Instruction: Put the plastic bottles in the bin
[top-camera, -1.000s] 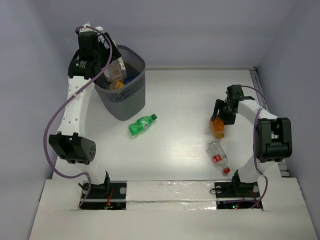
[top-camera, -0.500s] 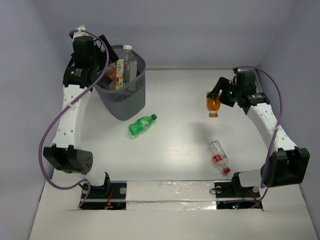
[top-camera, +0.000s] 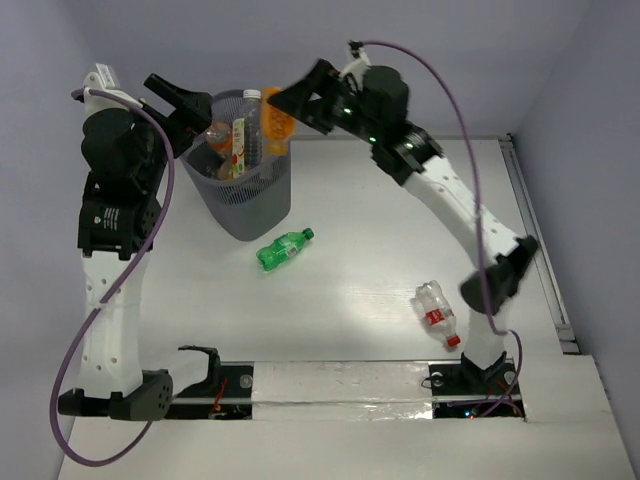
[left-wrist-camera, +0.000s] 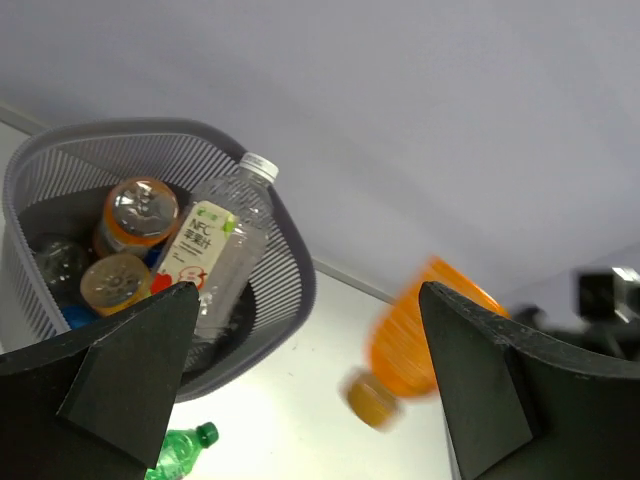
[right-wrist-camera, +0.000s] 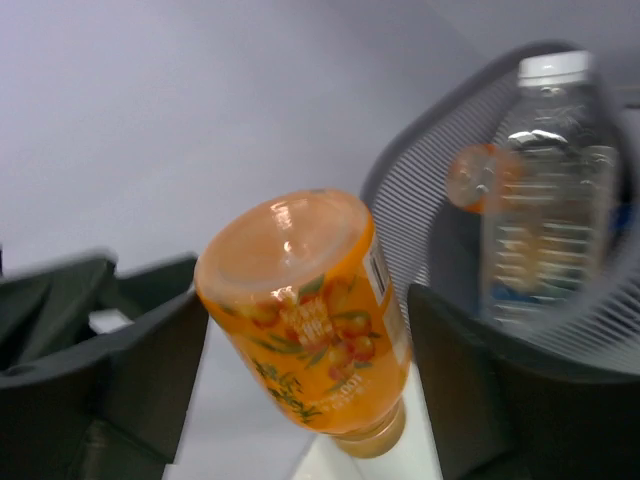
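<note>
The white desk (top-camera: 400, 200) carries a dark grey, tapering mesh bin (top-camera: 245, 205) at its far left. The bin already holds several bottles. A clear plastic bottle with a white cap (left-wrist-camera: 225, 240) leans above the rim, and two orange-topped bottles (left-wrist-camera: 135, 210) sit beside it, with darker shapes below that are too dim to name.

The left gripper (top-camera: 190, 103) hangs by the bin's left rim with its jaws spread wide and nothing between them. The right gripper (top-camera: 300, 100) reaches across from the other side. Its jaws seem to be pressed on either side of an orange plastic bottle (right-wrist-camera: 305, 320), though blur makes the contact hard to confirm. That bottle is in the air just beside the bin's right rim and not yet inside.

Two bottles lie loose on the desk: a green plastic bottle (top-camera: 285, 248) near the bin's base and a clear bottle with a red label (top-camera: 437, 313) well apart at the right. I judge the task well past halfway, with one drop and two pickups left.
</note>
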